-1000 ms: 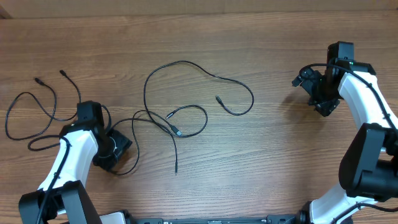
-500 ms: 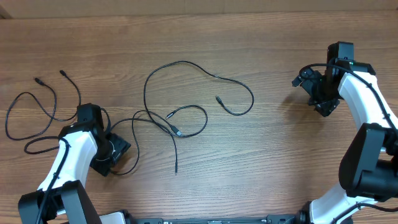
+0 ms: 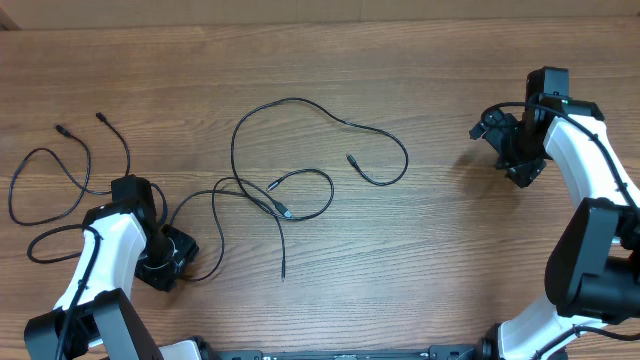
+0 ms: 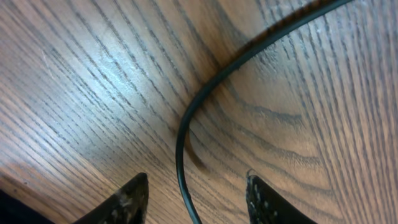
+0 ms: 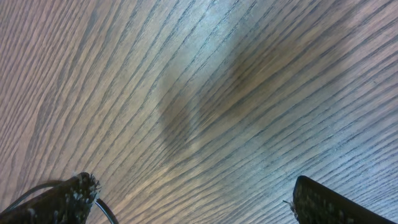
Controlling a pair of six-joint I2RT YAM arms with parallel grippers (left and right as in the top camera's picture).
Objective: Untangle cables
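Note:
Several thin black cables lie on the wooden table. One loops at the far left [image 3: 11, 197], a long one arcs across the middle [image 3: 300, 99], and a smaller loop [image 3: 331, 192] crosses it. My left gripper [image 3: 165, 262] is low over the table at the front left. In the left wrist view a cable strand [image 4: 199, 96] runs between its fingertips, with a gap on each side; the gripper [image 4: 196, 183] is open around it. My right gripper [image 3: 505, 150] hovers at the far right, away from all cables, open wide [image 5: 194, 190] over bare wood.
The wooden table [image 3: 450, 260] carries only the cables. Both white arms reach in from the front edge, the right one [image 3: 590, 170] along the right side. A plug end [image 3: 283, 275] lies near the front middle.
My left gripper has moved toward the front left, its fingertips have come closer together, and the strand to its left has shifted with it. The right arm has not moved.

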